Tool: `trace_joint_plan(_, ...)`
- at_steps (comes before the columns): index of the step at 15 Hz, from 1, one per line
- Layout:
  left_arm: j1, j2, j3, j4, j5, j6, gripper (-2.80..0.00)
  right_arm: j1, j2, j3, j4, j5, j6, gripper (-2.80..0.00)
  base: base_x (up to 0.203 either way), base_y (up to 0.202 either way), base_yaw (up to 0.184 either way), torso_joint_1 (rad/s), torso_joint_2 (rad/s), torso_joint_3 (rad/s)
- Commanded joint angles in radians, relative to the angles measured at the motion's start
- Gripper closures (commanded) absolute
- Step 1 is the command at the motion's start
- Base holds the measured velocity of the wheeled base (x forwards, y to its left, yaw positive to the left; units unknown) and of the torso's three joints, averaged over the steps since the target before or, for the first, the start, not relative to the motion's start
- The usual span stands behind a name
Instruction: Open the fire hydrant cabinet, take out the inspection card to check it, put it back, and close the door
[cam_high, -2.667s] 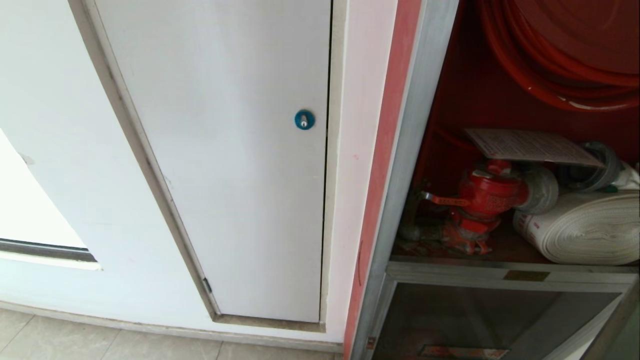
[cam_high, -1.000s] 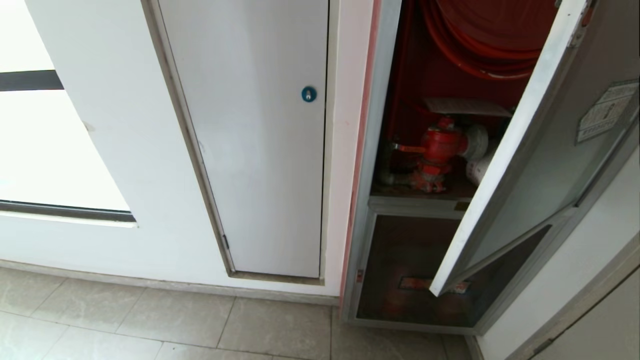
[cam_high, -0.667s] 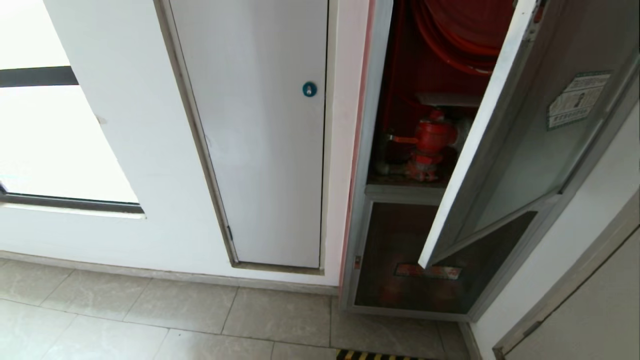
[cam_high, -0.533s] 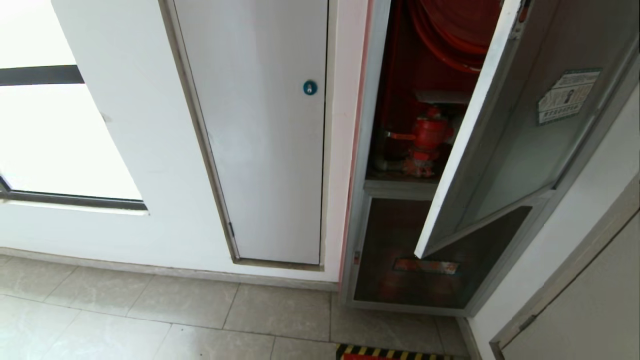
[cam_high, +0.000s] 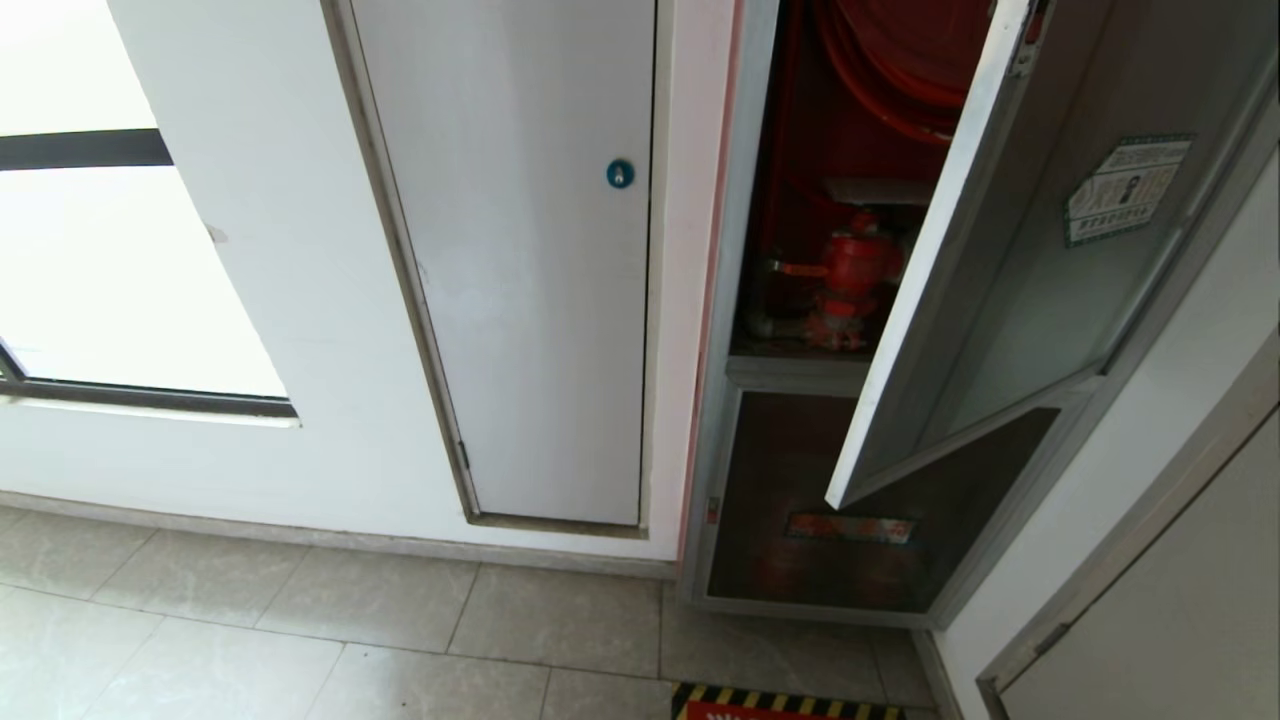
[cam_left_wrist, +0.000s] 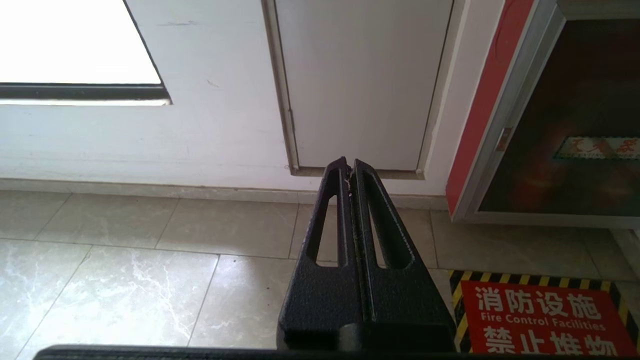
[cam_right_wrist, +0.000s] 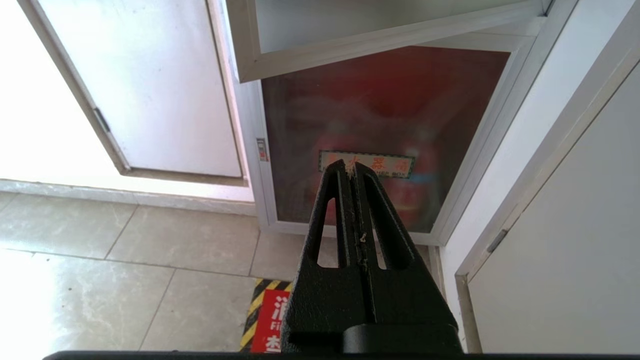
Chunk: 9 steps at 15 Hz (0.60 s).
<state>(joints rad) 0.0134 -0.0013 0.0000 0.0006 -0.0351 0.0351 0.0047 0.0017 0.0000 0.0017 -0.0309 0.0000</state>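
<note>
You've got the fire hydrant cabinet (cam_high: 748, 300) on the right half of the head view, silver frame, red inside; the door (cam_high: 1010, 280) hangs part-open, its free edge swung out over the lower section, hinge side at the right; green-bordered sticker (cam_high: 1125, 190) sits on the tinted glass. Through the gap you see the red hydrant valve (cam_high: 850, 270) on the cabinet's shelf, loops of the red hose reel (cam_high: 880, 70) above it; a pale flat edge (cam_high: 870, 190) lies just above the valve, likely the inspection card, but too little shows to tell. Below the shelf, the smaller dark glass panel (cam_high: 800, 500) with its reddish label (cam_high: 848, 527) is shut.

Left of the cabinet: plain white panel door (cam_high: 520, 300) with round blue lock (cam_high: 620, 174), closed; bright window (cam_high: 100, 280) further left; tiled floor (cam_high: 350, 640) below; a red floor sign (cam_left_wrist: 540, 315) with hazard-stripe border lies in front of the cabinet.

Neither arm shows in the head view. Left gripper (cam_left_wrist: 350, 172): fingers pressed together, nothing held; it's low over the floor, pointed at the foot of the white panel door. Right gripper (cam_right_wrist: 352, 170): fingers pressed together, nothing held; it's pointed at the lower glass panel, below the open door's bottom corner, touching nothing.
</note>
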Motion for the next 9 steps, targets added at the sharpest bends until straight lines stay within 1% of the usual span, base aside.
trace_joint_plan(1, 0.0, 0.001, 0.002, 0.001, 0.0, 0.0, 0.0, 0.001, 0.001, 0.0, 0.0, 0.0, 0.0, 0.0, 0.0, 0.0, 0.0, 0.0, 0.0, 0.0)
trace_joint_plan(9, 0.0, 0.001, 0.0, 0.001, 0.0, 0.0, 0.0, 0.001, 0.001, 0.0, 0.0, 0.0, 0.0, 0.0, 0.0, 0.0, 0.0, 0.0, 0.0, 0.0)
